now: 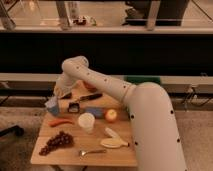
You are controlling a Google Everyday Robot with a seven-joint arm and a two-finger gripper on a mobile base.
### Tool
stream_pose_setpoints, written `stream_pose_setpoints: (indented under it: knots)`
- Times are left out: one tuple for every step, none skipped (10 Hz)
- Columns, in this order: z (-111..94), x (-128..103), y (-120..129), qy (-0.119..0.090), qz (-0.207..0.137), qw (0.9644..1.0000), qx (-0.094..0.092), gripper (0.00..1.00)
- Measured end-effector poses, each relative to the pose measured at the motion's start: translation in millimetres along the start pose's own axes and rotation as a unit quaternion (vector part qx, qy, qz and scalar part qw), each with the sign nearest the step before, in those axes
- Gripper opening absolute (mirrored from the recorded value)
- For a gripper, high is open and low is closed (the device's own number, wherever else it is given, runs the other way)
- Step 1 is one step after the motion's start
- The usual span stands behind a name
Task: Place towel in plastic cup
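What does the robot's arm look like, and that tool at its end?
The arm is a chain of fat, smooth, off-white tubes with rounded elbows, thick near the camera and slimmer farther out. Small dark dots ring the joints. No loose cables show. The tool, pale like the arm, sits at its far end over the wooden table's far corner, left in the picture.

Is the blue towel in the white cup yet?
Not yet; nothing is finished. The gripper sits at the left edge of the wooden table, right by the blue cloth towel, so pickup looks under way. The white plastic cup stands mid-table, nothing blue in it. Left: carry the towel over and drop it in.
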Motion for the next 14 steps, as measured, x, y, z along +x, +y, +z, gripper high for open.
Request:
stream_pose_setpoints:
  knots:
    - [2.4,-3.9,-3.0,-0.002,-0.003,1.0,0.0,0.03]
    - [5.3,-7.6,-5.7,-0.005,-0.005,1.0,0.001,0.0]
    - [7.5,-10.7,-8.2,-0.009,-0.008,0.9999,0.002,0.0]
    - [10.1,-13.2,-10.0,-0.011,-0.01,0.9999,0.002,0.0]
    - [14.1,-17.6,-12.8,-0.015,-0.013,0.9998,0.002,0.0]
    - [16.0,-18.2,-12.5,-0.016,-0.014,0.9998,0.005,0.0]
    - [17.1,-17.0,-10.7,-0.016,-0.014,0.9998,0.006,0.0]
    - [18.3,-15.6,-8.6,-0.015,-0.013,0.9998,0.006,0.0]
    - [19.1,-15.5,-8.0,-0.015,-0.014,0.9998,0.008,0.0]
    - [21.1,-16.5,-7.6,-0.014,-0.016,0.9997,0.008,0.0]
    - [20.2,-16.4,-7.8,-0.012,-0.017,0.9997,0.009,0.0]
    - [18.5,-14.1,-6.0,-0.009,-0.016,0.9998,0.01,0.0]
    - [18.3,-13.6,-5.3,-0.007,-0.016,0.9998,0.011,0.0]
    - [18.0,-14.0,-5.6,-0.006,-0.016,0.9998,0.011,0.0]
